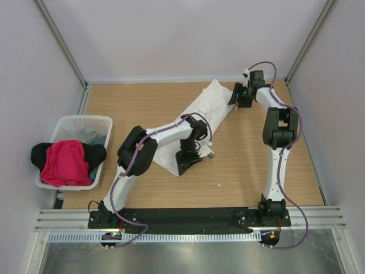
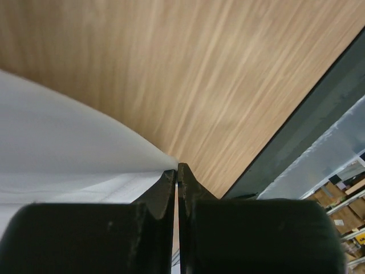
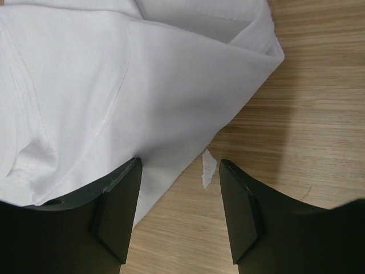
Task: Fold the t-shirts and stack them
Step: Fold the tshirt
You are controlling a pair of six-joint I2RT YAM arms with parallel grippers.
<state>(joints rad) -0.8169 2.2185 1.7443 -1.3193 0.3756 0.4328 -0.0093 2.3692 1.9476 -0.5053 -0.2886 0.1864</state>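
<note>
– White t-shirt (image 1: 212, 103) first: where does it lie, and how much room is round it?

– It lies stretched out long on the wooden table (image 1: 142, 103), to the right of the basket (image 1: 71, 121) and well apart from it. It runs slantwise from a near corner closest to the basket to a far end farthest from it. Bare wood shows between basket and shirt, and more on the shirt's side away from the basket. Pale walls shut the table in on the basket's side, along the far edge and on the side opposite the basket. A black rail (image 1: 188, 216) carrying both arm bases closes the near edge.

– And the basket itself?

– It sits at the table's edge, with a pink-red t-shirt (image 1: 67, 162) heaped on a black t-shirt (image 1: 40, 154) that hangs over its rim.

– The left gripper (image 1: 183, 164)?

– It is at the corner of the white t-shirt nearest the basket. In its wrist view the fingers (image 2: 159, 194) are clenched tight together. The white cloth rises in a curve right to their tips, so it looks pinched there by its edge.

– The right gripper (image 1: 242, 98)?

– At the shirt's end farthest from the basket, released, jaws standing apart. From its wrist camera, one finger (image 3: 117, 205) hangs over the shirt's hem and the other over bare wood, with the cloth's edge running between them. A small white scrap (image 3: 209, 169) lies on the wood just beside that edge.
</note>
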